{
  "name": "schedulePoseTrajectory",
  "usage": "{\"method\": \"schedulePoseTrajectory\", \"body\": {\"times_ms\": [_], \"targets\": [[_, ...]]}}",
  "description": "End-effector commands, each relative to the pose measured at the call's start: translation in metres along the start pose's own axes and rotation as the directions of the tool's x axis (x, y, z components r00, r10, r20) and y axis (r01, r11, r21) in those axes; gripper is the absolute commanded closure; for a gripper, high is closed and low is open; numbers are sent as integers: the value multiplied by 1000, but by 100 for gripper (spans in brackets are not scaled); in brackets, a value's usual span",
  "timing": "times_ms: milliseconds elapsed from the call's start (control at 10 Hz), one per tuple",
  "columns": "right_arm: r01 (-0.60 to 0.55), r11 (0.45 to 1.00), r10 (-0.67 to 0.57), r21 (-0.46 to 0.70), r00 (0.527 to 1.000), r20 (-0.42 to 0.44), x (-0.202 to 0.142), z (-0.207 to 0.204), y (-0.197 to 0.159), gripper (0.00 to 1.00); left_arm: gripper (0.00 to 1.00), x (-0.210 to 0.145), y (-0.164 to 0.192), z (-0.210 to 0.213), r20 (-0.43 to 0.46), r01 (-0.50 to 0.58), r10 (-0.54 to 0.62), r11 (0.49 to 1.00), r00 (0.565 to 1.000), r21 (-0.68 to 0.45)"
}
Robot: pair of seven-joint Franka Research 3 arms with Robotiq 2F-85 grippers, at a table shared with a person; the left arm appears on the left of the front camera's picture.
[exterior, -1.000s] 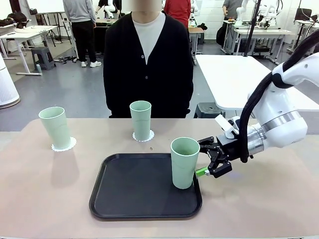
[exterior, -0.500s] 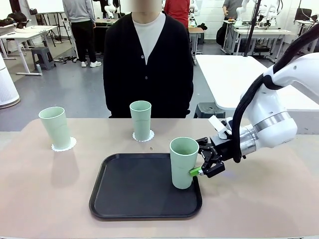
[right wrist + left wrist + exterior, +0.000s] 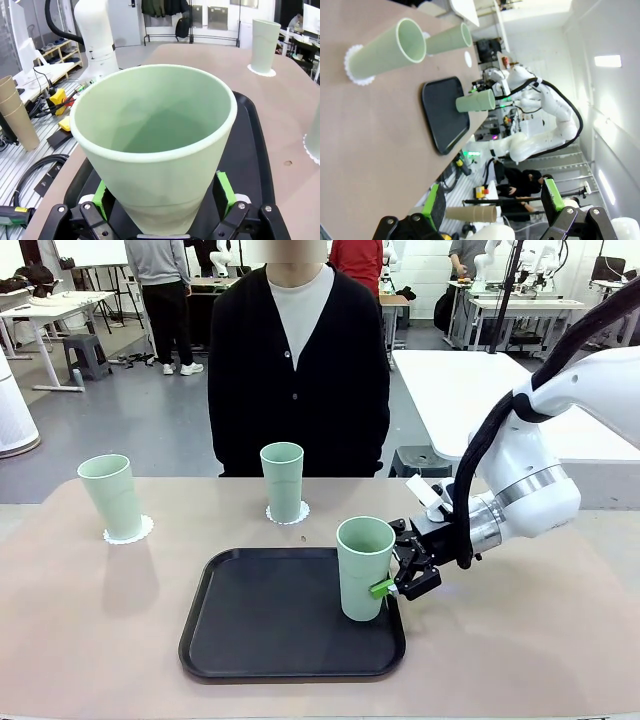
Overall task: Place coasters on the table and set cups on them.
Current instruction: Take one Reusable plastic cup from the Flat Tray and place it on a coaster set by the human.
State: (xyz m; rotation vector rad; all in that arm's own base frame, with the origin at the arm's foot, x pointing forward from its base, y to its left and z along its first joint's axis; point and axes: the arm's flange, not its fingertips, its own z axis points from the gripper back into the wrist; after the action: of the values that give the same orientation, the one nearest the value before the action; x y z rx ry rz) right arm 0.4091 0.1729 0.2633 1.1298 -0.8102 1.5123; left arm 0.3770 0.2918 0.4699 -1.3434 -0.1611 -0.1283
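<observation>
A pale green cup (image 3: 362, 568) stands at the right end of the black tray (image 3: 270, 625). My right gripper (image 3: 392, 585) is shut on its lower half from the right. In the right wrist view the cup (image 3: 155, 145) sits between the green pads (image 3: 101, 192). Two more cups stand on lacy white coasters: one cup (image 3: 112, 495) on the coaster (image 3: 130, 532) at far left, one cup (image 3: 283, 481) on the coaster (image 3: 289, 515) in front of the person. My left gripper (image 3: 492, 197) is open, off to the side of the table (image 3: 380, 130), holding nothing.
A person in a black cardigan (image 3: 298, 370) stands at the table's far edge with the hands out of sight. The tan table (image 3: 90, 610) has bare room left and right of the tray. White tables (image 3: 470, 390) and other people stand farther back.
My right gripper moved left up to the cup on the tray and shut on it. The cup shifted slightly left. The other two cups stayed put.
</observation>
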Motion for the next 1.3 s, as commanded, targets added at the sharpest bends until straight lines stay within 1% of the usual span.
{"method": "schedulePoseTrajectory", "body": {"times_ms": [0,100,200,300,400,600,800,1000,1200], "targets": [[-10,1000,9,17,999,41,0,-7,-7,25,0,0,-1,1,10,-4,4,1000,1000,0],[-20,1000,18,23,998,52,0,-7,-7,60,0,0,-1,1,10,-4,4,1000,1000,0],[-27,999,25,29,998,64,-1,-7,-7,85,0,0,-1,1,10,-4,4,1000,1000,0],[-29,999,26,31,997,67,0,-7,-7,100,0,0,-1,1,10,-4,4,1000,1000,0],[-14,1000,14,9,998,69,6,-4,-4,100,0,0,-1,1,10,-4,4,1000,1000,0],[14,997,-11,-70,999,39,46,17,9,100,0,0,-1,1,10,-4,4,1000,1000,0],[-33,989,36,-143,999,19,108,48,31,100,0,0,-1,1,10,-4,4,1000,1000,0],[-36,981,42,-190,999,25,158,73,45,100,0,0,-1,1,10,-4,4,1000,1000,0],[-24,979,29,-205,999,21,171,78,43,100,0,0,-1,1,10,-4,4,1000,1000,0]]}}
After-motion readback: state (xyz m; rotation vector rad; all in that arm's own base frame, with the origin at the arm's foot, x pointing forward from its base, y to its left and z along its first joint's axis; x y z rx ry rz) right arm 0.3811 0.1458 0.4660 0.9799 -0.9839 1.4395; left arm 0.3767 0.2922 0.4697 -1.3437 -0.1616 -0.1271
